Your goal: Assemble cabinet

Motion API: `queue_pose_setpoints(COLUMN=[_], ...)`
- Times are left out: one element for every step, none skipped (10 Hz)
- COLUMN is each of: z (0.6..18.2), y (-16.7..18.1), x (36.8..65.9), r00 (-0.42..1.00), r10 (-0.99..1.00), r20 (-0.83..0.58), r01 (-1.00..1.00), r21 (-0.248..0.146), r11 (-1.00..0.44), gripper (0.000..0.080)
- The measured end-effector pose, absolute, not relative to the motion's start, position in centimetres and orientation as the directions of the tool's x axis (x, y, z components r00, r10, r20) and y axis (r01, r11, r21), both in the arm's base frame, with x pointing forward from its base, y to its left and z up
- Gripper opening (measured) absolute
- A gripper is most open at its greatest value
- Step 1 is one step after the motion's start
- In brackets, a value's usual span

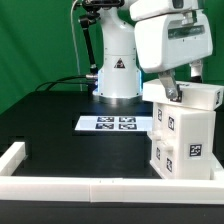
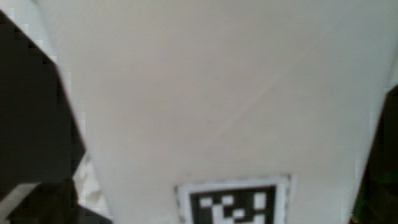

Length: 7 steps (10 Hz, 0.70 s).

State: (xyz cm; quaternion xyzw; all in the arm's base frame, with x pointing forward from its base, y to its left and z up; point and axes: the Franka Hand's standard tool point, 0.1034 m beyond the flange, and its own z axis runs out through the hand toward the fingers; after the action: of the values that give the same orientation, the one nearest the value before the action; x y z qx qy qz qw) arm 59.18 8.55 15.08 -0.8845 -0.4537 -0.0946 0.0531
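Observation:
The cabinet (image 1: 186,135) is a tall white box with black-and-white tags on its sides. It stands upright on the black table at the exterior view's right. My gripper (image 1: 171,95) comes down onto its top left edge, its dark fingers open astride the box's upper wall. In the wrist view the cabinet's white wall (image 2: 214,90) fills almost the whole picture, with one tag (image 2: 237,203) at the jaws. The fingertips themselves are mostly hidden there.
The marker board (image 1: 115,123) lies flat on the table in front of the robot's base (image 1: 115,75). A low white border rail (image 1: 70,186) runs along the table's front and left edges, close to the cabinet's foot.

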Motion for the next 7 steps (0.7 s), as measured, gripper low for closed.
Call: queue_pose_setpoints(z=[15.07,15.06,15.06,15.06,15.06,15.05,15.05], y=[8.53,8.44,8.44,8.43,8.43,8.43,8.34], x=[59.17,59.17,59.18,59.18,59.18,59.18,59.33], r00=[0.571,0.572,0.582,0.597,0.612,0.649,0.736], r10=[0.792,0.791,0.784,0.773,0.761,0.730,0.639], r20=[0.215,0.215,0.215,0.215,0.215,0.215,0.221], r01=[0.812,0.811,0.804,0.793,0.782,0.752,0.663], r21=[-0.008,-0.009,-0.011,-0.015,-0.019,-0.030,-0.046], r11=[-0.583,-0.584,-0.594,-0.609,-0.623,-0.659,-0.747], gripper=[0.0785,0.0785,0.0618,0.0618,0.0559,0.0559,0.0559])
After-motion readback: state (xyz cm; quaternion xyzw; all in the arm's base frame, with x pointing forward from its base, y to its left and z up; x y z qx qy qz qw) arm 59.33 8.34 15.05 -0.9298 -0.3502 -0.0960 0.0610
